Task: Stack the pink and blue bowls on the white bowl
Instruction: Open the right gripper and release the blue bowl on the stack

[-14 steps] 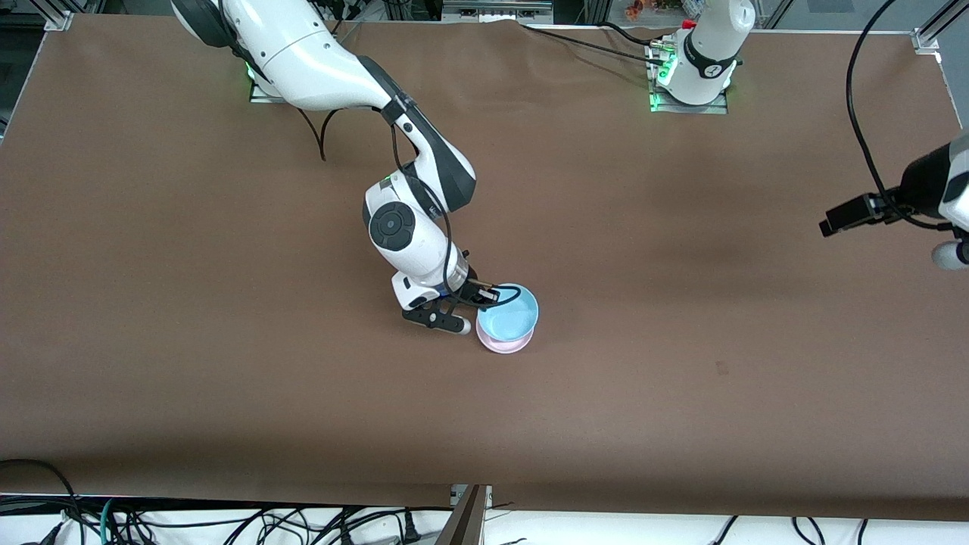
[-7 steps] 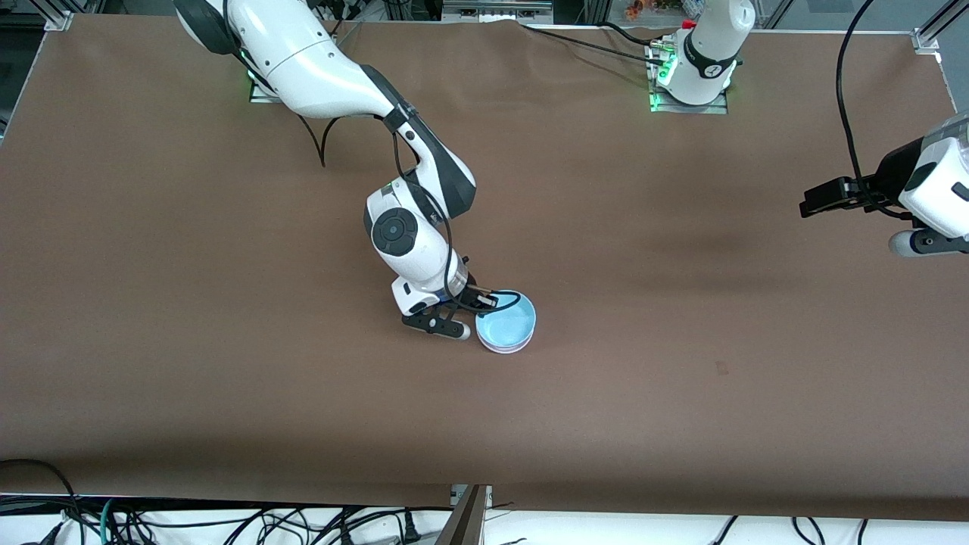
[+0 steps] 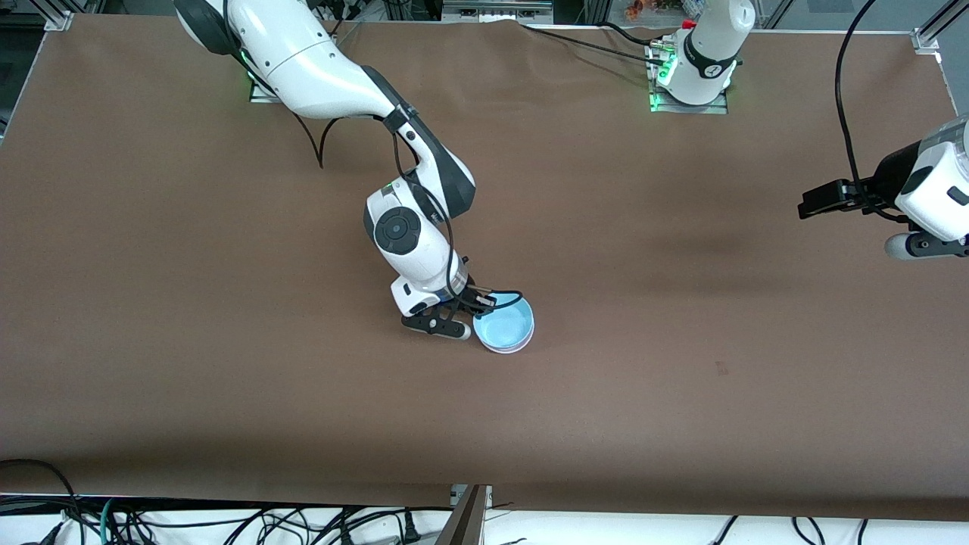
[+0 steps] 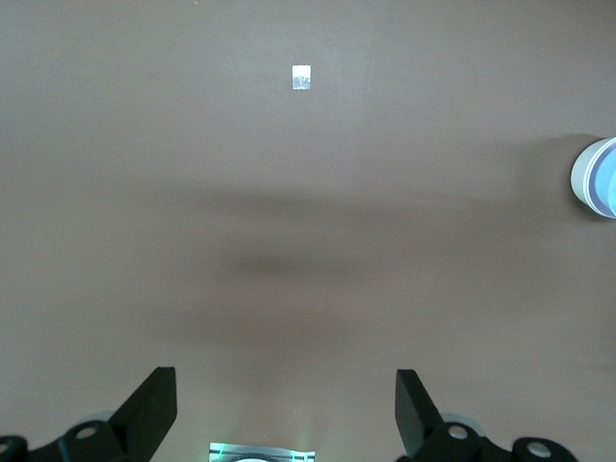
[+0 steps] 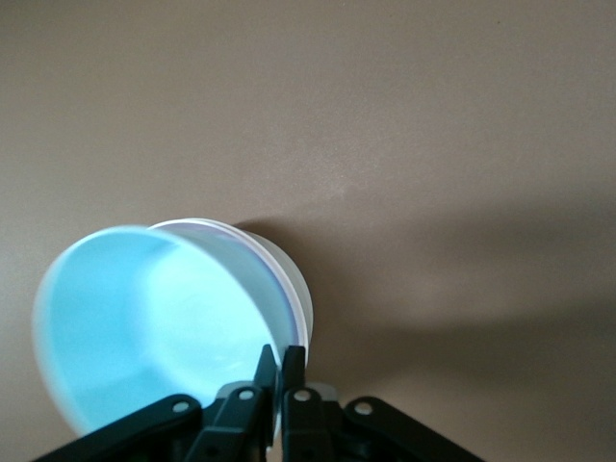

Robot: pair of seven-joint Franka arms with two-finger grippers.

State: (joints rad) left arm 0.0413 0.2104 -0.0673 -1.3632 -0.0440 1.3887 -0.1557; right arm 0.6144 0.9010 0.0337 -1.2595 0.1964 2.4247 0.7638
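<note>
Here we see the last stacking step in hand. The right end effector (image 3: 471,316) is clamped on the rim of the blue bowl (image 3: 506,327), one finger inside the wall and one outside, as the right wrist view shows (image 5: 281,371). The blue bowl sits in the stack near the middle of the bench (image 3: 681,341); in the right wrist view it appears slightly tilted against the bowl beneath, so we judge it not yet fully seated. The pink bowl (image 5: 289,306) shows only as a thin pale edge under the blue rim, and the white bowl (image 5: 296,279) as the outer wall around it; in the front view we cannot separate the two.

We judge that the next move calls for letting the blue bowl settle level, releasing the rim, and lifting the fingers straight up so the inner one does not drag the bowl out again.

The left end effector (image 4: 284,409) hangs open over bare bench toward the left arm's end of the table, and that arm waits. A small pale mark (image 4: 301,77) lies on the bench below it. Nothing stands near the stack; only the right arm's own cable (image 3: 500,294) loops just above the bowls.
</note>
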